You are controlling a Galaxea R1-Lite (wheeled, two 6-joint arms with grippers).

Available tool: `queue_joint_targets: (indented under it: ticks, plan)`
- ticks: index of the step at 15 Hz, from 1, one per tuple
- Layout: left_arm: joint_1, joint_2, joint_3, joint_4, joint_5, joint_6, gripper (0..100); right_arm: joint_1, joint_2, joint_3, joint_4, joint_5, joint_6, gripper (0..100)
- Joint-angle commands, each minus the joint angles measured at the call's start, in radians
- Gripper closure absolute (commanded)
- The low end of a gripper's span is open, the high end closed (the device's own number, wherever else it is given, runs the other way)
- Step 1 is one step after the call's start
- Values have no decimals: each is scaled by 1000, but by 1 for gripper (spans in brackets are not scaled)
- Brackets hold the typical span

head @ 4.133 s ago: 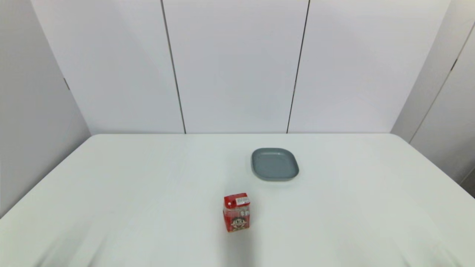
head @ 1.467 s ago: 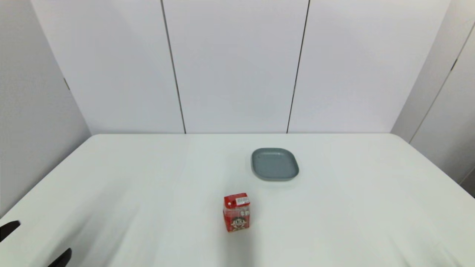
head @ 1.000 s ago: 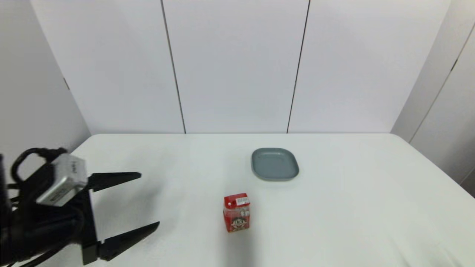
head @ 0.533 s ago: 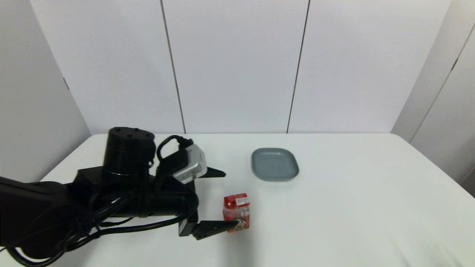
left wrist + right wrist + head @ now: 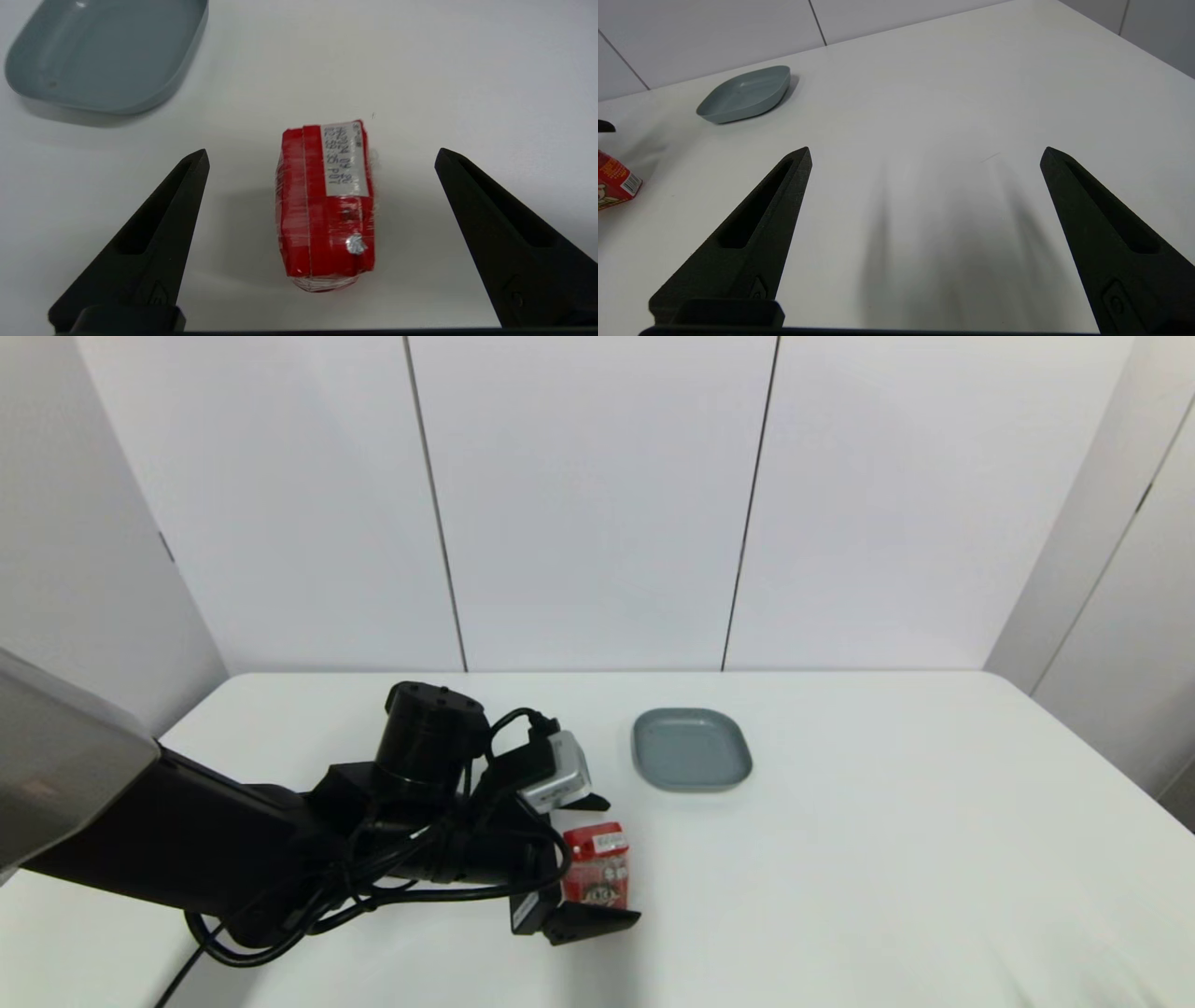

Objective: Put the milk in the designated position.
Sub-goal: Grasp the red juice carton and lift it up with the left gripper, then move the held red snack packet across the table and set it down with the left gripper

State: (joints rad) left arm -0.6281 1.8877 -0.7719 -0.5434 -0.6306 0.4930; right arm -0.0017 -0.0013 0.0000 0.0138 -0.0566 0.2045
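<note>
The milk (image 5: 597,873) is a small red box-shaped carton, stood upright on the white surface (image 5: 887,859), nearer the robot than the grey plate (image 5: 692,749) and apart from it. A cartoon child's face is printed on the front. A white label with dark printed characters is fixed across the red top, and a small round foil spot is seen near one end of the top in the left wrist view. A clear film wrap is visible around the carton (image 5: 324,200).

The left tool (image 5: 597,863) is positioned at the milk with its fingers spread wide apart, one finger (image 5: 154,242) on each side of the carton. A clear gap is seen between each finger and the carton; no contact is made.

The right tool (image 5: 924,233) is held low over bare surface at the robot's right, with its fingers likewise spread apart and nothing between them.
</note>
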Motion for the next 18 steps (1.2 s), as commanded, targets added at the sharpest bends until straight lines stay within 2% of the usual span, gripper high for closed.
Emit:
queue_joint_targets:
  ticks: [1,11,15,18]
  plan:
    - [5,31,-1,-4,-3,2,100,0,1,0,0,0,1,0]
    - [74,19,-10,11,0,-7,100,0,1,0,0,0,1,0]
    - [134,31,-178,5,8,-54,100,0,1,0,0,0,1,0]
    - [162,102,-357,7,49,-96,100,0,1,0,0,0,1,0]
